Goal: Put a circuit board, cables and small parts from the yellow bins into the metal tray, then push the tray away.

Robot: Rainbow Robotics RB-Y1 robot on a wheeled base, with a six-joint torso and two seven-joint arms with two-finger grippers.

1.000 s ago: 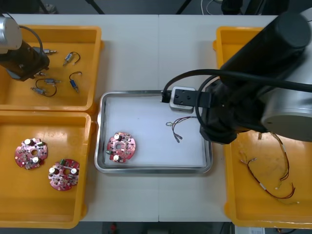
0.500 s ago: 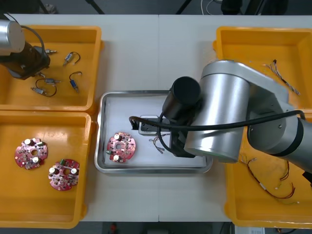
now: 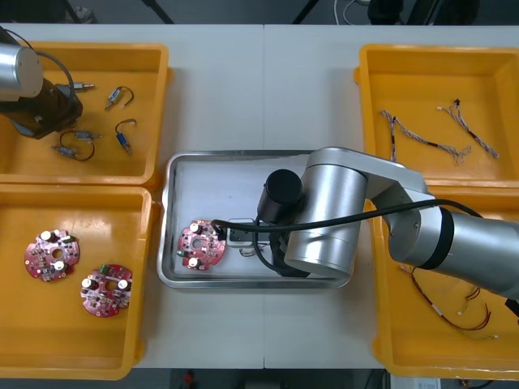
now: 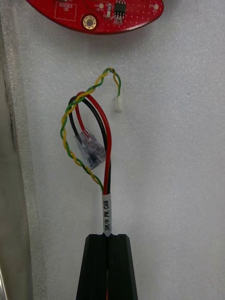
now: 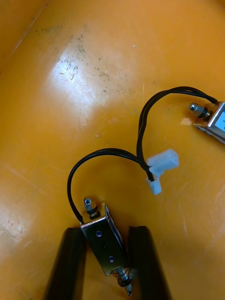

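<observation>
**A:** Where's the cable (image 4: pixel 107 140)?

**B:** The right gripper (image 4: pixel 107 236) is closed tight on its middle, by the white label. It's low in the tray (image 3: pixel 174 174), near the middle, with the loops reaching almost to the board (image 4: pixel 93 14).

**A:** How should it go down?

**B:** I'd lower it until the loops lie flat on the white lining. Release short of the board so nothing drapes over it, then lift straight up so the cable isn't dragged along.

**A:** What's it like?

**B:** Thin and limp. It has red and black leads and a yellow-green twisted pair, all looped. There's a clear plug inside the loop and a small white one at the pair's tip. It may spring a little once freed.

**A:** And the left gripper (image 5: pixel 107 229)?

**B:** It's in the bin (image 3: pixel 162 105) at the bench's (image 3: pixel 259 81) far left corner. It sits open astride a small part (image 5: pixel 105 243) with a black lead, and I judge it hasn't clamped yet.
</observation>
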